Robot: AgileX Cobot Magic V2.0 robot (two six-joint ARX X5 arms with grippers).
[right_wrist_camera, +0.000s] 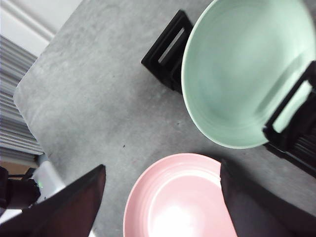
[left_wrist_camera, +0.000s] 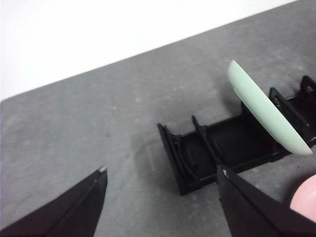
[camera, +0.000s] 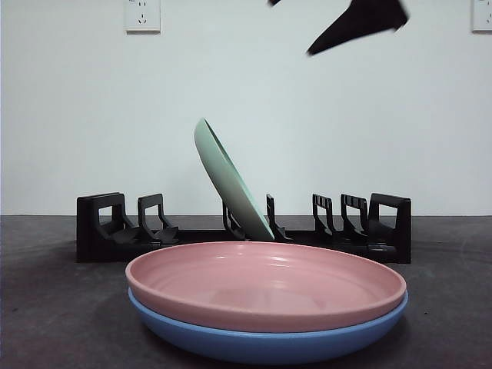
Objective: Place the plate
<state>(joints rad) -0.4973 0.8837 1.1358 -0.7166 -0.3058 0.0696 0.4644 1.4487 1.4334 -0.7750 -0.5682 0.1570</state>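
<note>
A pale green plate [camera: 231, 181] leans tilted in a slot near the middle of the black rack [camera: 100, 231]. In front of the rack a pink plate [camera: 261, 288] lies stacked on a blue plate [camera: 269, 342]. My right gripper [right_wrist_camera: 162, 165] hangs open high above the pink plate [right_wrist_camera: 173, 207], beside the green plate [right_wrist_camera: 242, 64], and holds nothing. My left gripper [left_wrist_camera: 163, 170] is open and empty, off the rack's end [left_wrist_camera: 207, 153], with the green plate [left_wrist_camera: 266, 111] beyond. A black arm tip [camera: 357, 23] shows at the top of the front view; it is my right arm.
Several rack slots stand free on both sides of the green plate. The dark grey table [camera: 46, 307] ends at a rounded corner [right_wrist_camera: 29, 113] in the right wrist view. A white wall with sockets [camera: 142, 15] stands behind.
</note>
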